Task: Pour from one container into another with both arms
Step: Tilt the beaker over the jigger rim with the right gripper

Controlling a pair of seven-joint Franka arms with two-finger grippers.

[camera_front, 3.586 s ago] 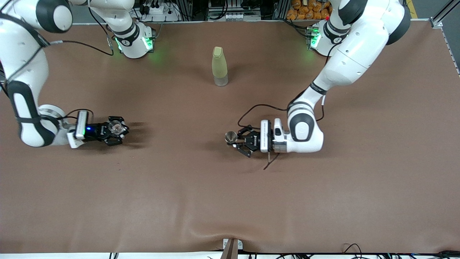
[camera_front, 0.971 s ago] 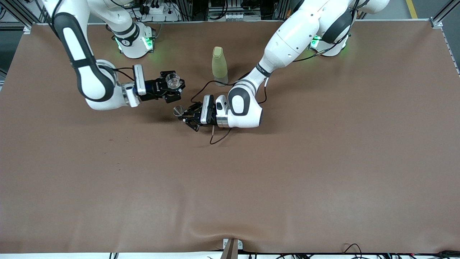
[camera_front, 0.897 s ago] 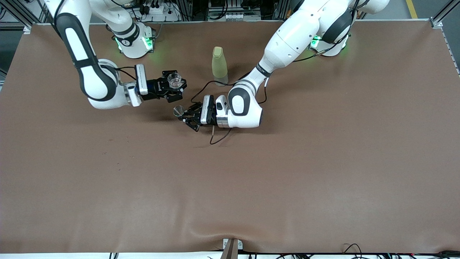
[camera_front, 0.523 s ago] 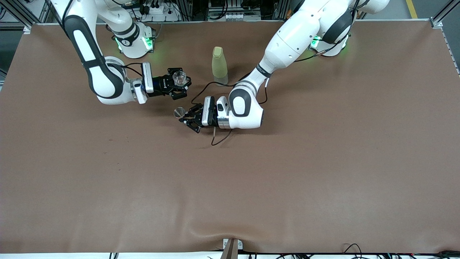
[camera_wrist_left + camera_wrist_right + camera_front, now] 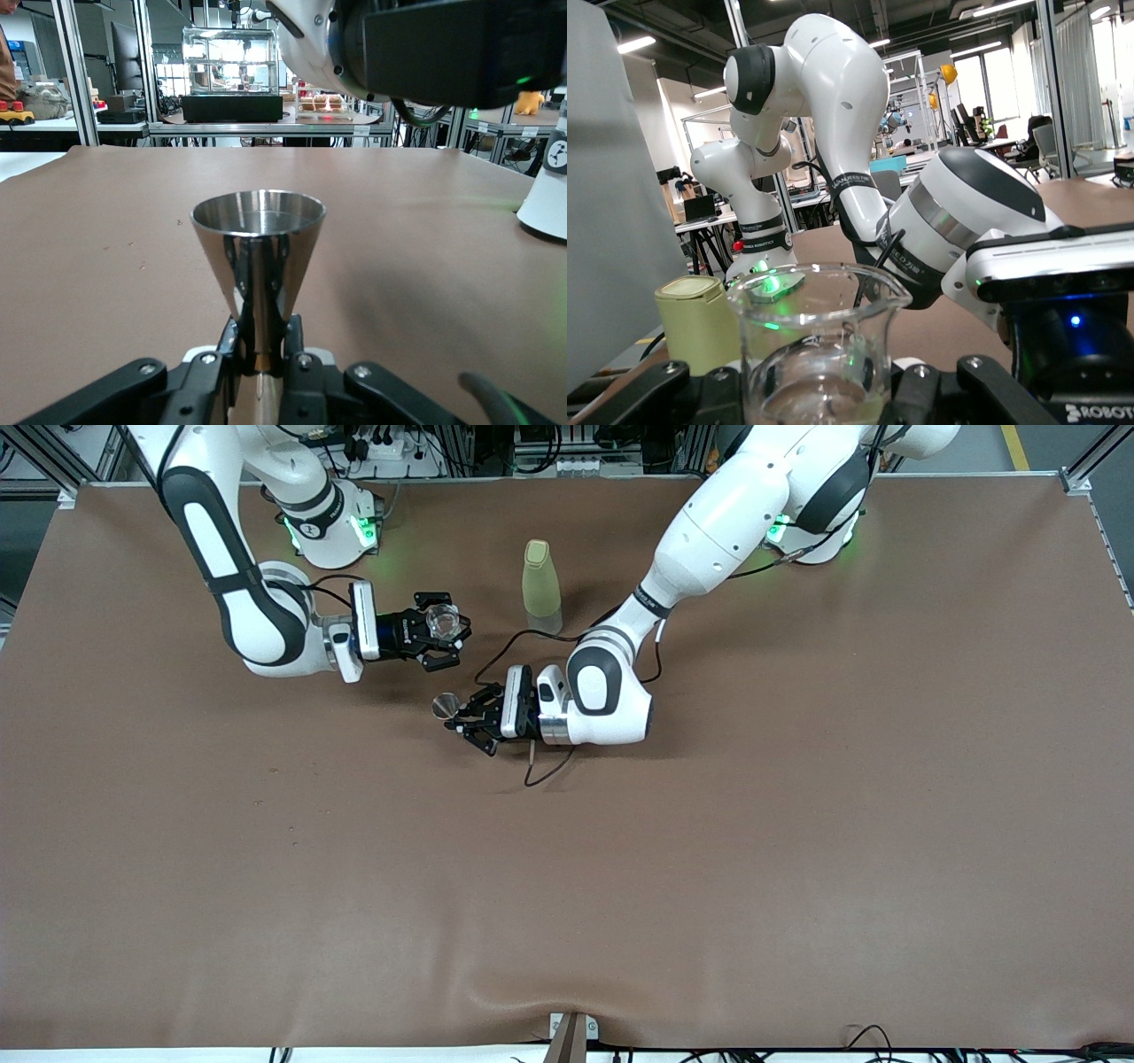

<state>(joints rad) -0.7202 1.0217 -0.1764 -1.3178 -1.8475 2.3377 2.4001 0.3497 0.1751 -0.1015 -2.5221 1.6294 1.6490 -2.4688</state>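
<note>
The right gripper has its jaws closed on a clear glass beaker, just above and beside the steel cone-shaped measuring cup clamped upright in the left gripper, both over mid-counter.

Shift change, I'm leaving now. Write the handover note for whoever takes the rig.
Left tool: shut on the steel measuring cup, upright, over mid-table.
Right tool: shut on the glass beaker, upright, with clear liquid low in it, held over the table near the bottle.
Yellow-green bottle stands nearer the arm bases, untouched.
Done: both containers picked up and brought close together.
Left: line up the rims, tip one into the other, set both down.
</note>
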